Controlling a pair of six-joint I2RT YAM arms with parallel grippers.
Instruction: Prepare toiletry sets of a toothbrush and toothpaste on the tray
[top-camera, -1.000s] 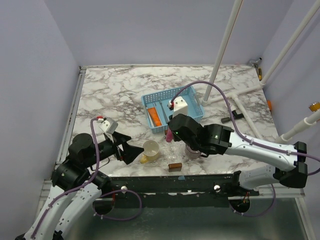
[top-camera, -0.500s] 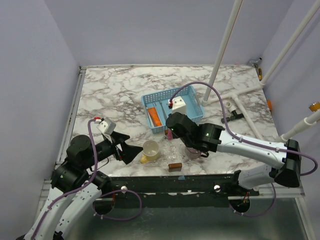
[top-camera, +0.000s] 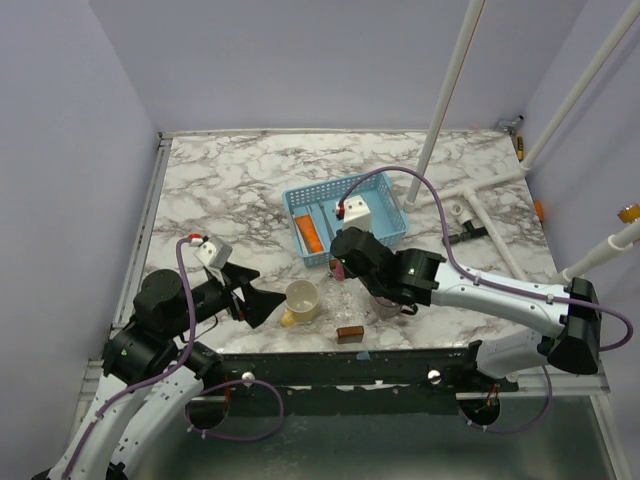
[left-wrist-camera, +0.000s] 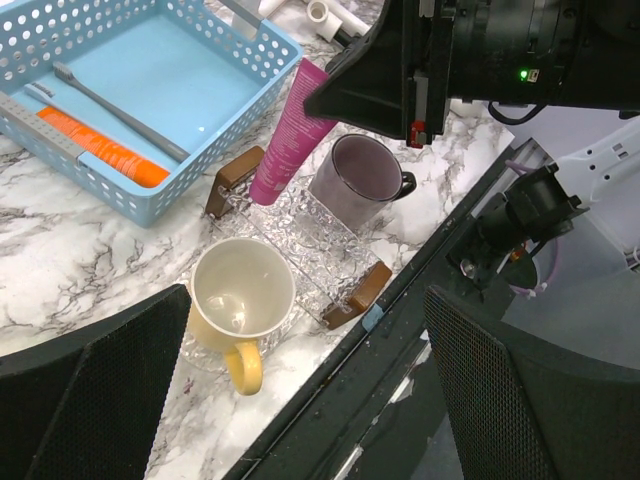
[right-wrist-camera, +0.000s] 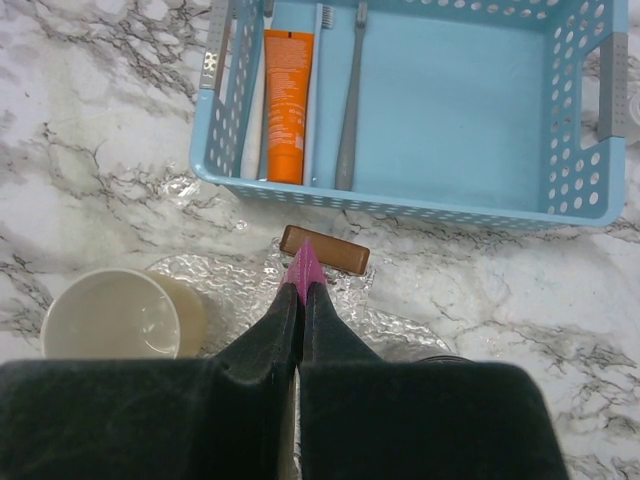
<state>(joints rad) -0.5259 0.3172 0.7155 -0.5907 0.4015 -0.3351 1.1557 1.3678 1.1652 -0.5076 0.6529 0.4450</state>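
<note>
- Right gripper (right-wrist-camera: 300, 300) is clamped on the pink tube (right-wrist-camera: 304, 268), just outside the tray (right-wrist-camera: 400, 206) by a brown block (right-wrist-camera: 323, 250).
- Orange tube (right-wrist-camera: 287, 105) and toothbrush (right-wrist-camera: 314, 100) lie side by side inside the tray, along one short wall.
- Left gripper (left-wrist-camera: 305, 330) gapes wide, well off the tray, near a yellow mug (left-wrist-camera: 240, 295).

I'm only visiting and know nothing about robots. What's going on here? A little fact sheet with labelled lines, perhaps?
Right gripper: shut on the pink toothpaste, just outside the tray
Left gripper: open, empty, near the yellow mug
In the tray: orange toothpaste and a toothbrush
Also on the table: purple-grey mug, brown block
</note>
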